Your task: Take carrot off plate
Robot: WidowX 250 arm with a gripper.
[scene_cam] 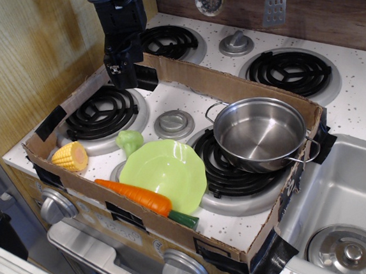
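The orange carrot (133, 194) lies along the front-left rim of the lime-green plate (166, 166), with its dark green stem end pointing right by the cardboard front wall. I cannot tell whether it rests on the rim or just beside it. The plate sits on the stove top between the two front burners. My black gripper (124, 78) hangs over the front-left burner, well away from carrot and plate and holding nothing. Its fingers point down and the gap between them does not show.
A steel pan (259, 133) sits on the front-right burner next to the plate. A yellow corn cob (70, 156) and a small green broccoli toy (129, 141) lie left of the plate. A low cardboard wall (230, 85) rings the area. A sink (342, 193) is at the right.
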